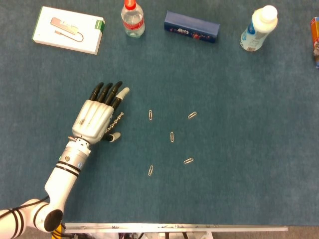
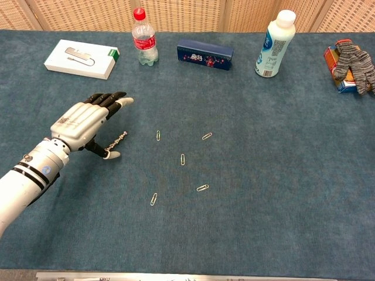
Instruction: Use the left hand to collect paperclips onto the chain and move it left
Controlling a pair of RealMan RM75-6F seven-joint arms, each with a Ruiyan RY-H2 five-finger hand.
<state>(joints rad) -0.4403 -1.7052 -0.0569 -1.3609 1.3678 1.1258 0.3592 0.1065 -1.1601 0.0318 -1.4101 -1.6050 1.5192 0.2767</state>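
Note:
A short silver chain (image 1: 117,121) (image 2: 118,140) lies on the blue table cloth. My left hand (image 1: 97,115) (image 2: 82,120) is open and flat just left of it, fingers stretched out and close together, thumb (image 1: 113,138) near the chain's near end. Part of the chain is hidden under the hand's edge, and no grip on it shows. Several paperclips lie to the right of the chain, among them the nearest one (image 1: 150,114) (image 2: 158,135), a middle one (image 1: 172,136) (image 2: 182,159) and a near one (image 1: 151,170) (image 2: 153,199). My right hand is not seen.
Along the far edge stand a white box (image 1: 68,29), a small water bottle (image 1: 133,19), a blue box (image 1: 192,26) and a white bottle (image 1: 258,29). A knitted glove on a packet (image 2: 350,65) lies at the far right.

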